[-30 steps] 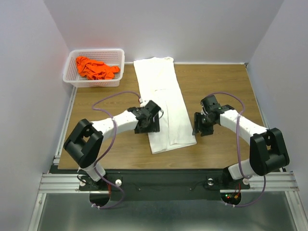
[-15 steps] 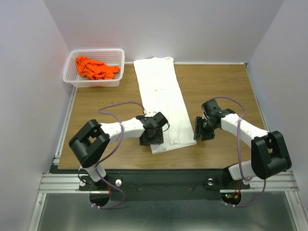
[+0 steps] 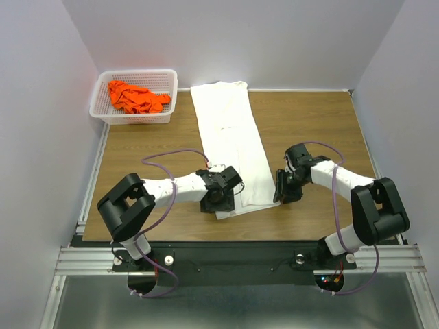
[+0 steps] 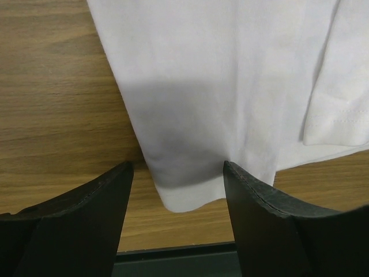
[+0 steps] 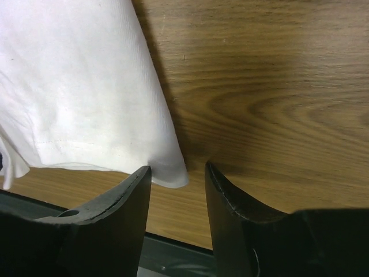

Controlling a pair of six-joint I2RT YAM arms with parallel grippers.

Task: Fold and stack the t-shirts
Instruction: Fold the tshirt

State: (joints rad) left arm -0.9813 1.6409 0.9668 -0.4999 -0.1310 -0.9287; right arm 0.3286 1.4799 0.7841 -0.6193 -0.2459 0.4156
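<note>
**A:** Both arms have slid down the cloth toward the near edge of the counter (image 3: 309,123) since a second ago. The left fingers (image 3: 221,199) were about three-quarters of the way down it and now sit at its near left corner.

**B:** And the right fingers (image 3: 282,190)?

**A:** At the near right corner, just beside the hem.

**B:** Is either pair holding anything?

**A:** No. The left pair is spread wide, with the corner lying flat on the wood between them. The right pair stands less far apart, the hem corner at the mouth of the gap, nothing pinched.

**B:** Where's the white t-shirt (image 3: 230,137)?

**A:** Flat on the counter as a long narrow strip, running from the far edge down to the arms. Its sides look already folded in.

**B:** So how far along are we?

**A:** Less than half, I'd judge. The lengthwise folds seem done, but the crosswise fold is still to come. The orange t-shirt (image 3: 135,97) lies crumpled in the basket (image 3: 103,113) at the far left. It still needs spreading, folding and stacking.
</note>
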